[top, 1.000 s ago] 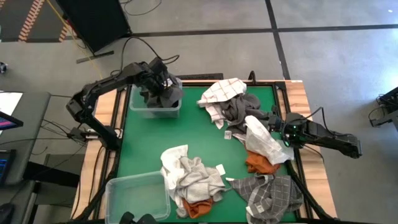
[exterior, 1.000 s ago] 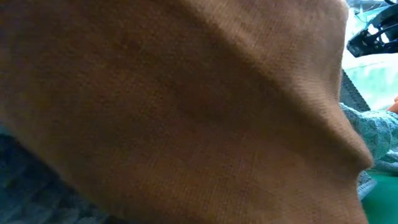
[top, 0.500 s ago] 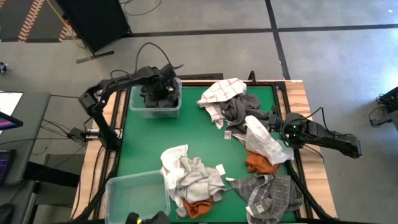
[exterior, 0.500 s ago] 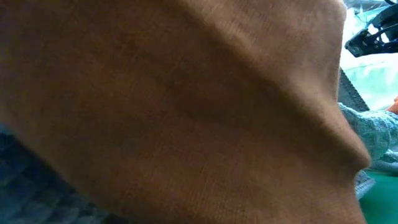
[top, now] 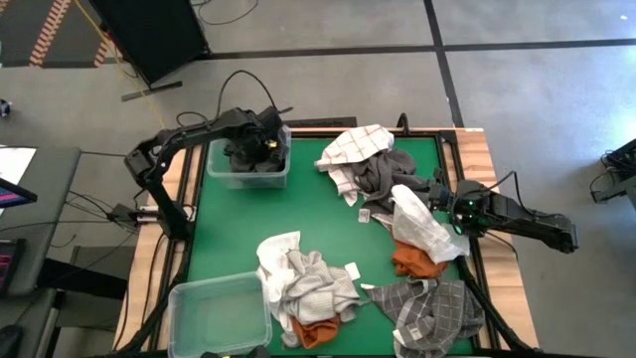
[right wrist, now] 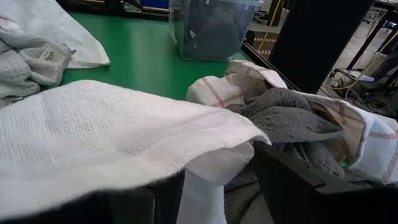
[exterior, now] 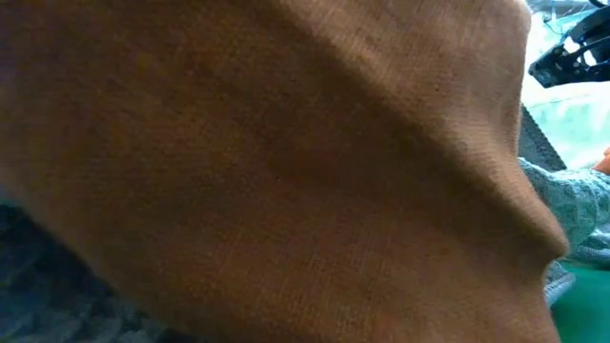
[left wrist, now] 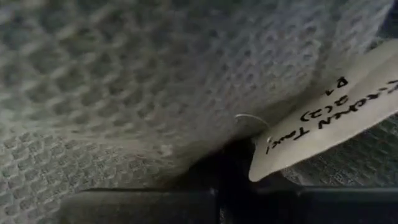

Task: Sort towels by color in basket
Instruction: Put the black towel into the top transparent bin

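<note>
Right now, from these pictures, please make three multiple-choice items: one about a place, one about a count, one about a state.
1. Where is the left gripper?
A. Inside the far clear bin, down on a dark grey towel
B. Above the near bin
C. Beside the checked towel

2. How many clear bins stand on the green table?
A. One
B. Two
C. Four

3. What is the state of the near clear bin?
A. Full of white towels
B. Tipped over
C. Empty

Answers:
1 A: the high view shows the left arm reaching into the far bin, and its wrist view is filled with grey weave.
2 B: one bin stands at the far left, one at the near left corner.
3 C: its bottom shows bare through the plastic.
</note>
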Controlling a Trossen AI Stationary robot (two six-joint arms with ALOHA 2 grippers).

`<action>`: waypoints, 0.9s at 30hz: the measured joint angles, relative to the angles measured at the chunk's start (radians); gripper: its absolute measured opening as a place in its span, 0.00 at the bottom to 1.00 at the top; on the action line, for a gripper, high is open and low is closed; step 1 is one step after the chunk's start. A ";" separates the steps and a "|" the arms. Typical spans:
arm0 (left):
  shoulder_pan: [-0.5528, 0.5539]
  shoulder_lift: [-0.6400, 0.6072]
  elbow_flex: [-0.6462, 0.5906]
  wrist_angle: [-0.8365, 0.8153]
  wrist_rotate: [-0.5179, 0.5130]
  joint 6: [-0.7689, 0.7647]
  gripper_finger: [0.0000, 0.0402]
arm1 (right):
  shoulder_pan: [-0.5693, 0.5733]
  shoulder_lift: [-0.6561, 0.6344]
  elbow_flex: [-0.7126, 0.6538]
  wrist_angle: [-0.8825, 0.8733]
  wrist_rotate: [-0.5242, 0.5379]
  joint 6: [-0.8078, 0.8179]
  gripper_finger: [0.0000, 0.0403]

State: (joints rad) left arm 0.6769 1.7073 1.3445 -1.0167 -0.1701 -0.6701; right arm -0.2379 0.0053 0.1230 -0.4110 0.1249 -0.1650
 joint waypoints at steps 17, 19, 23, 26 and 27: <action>0.043 0.001 -0.100 0.036 -0.038 -0.058 0.00 | 0.000 0.000 0.000 0.000 0.000 0.000 0.54; 0.042 0.000 -0.101 0.040 -0.040 -0.065 0.00 | 0.000 0.000 0.000 0.000 0.000 0.000 0.54; 0.035 0.000 -0.101 0.039 -0.043 -0.078 0.00 | 0.000 0.000 0.000 0.000 0.000 0.000 0.54; 0.023 0.000 -0.101 0.039 -0.067 -0.077 0.00 | 0.000 0.000 0.000 0.000 0.000 0.000 0.54; 0.019 0.000 -0.101 0.039 -0.073 -0.078 0.00 | 0.000 0.000 0.000 0.000 0.000 0.000 0.54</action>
State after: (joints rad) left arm 0.6961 1.7073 1.2434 -0.9775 -0.2435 -0.7483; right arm -0.2379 0.0051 0.1230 -0.4110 0.1249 -0.1650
